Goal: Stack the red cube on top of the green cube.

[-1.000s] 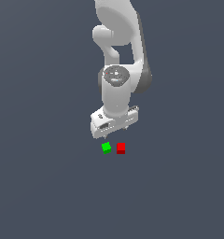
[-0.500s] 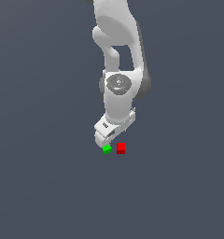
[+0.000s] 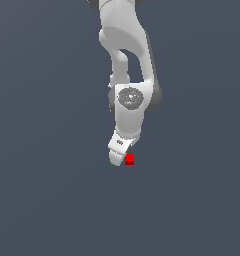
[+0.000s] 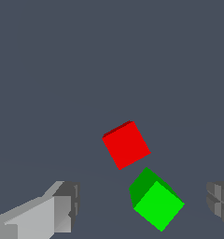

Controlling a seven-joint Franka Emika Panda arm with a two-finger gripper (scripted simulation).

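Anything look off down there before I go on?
One thing: the open end effector hangs with the green cube between its fingers, not the red cube, which is the one to lift. In the exterior view, the hand hides nearly all of the green cube. Both cubes sit flat and apart on the floor, undamaged.
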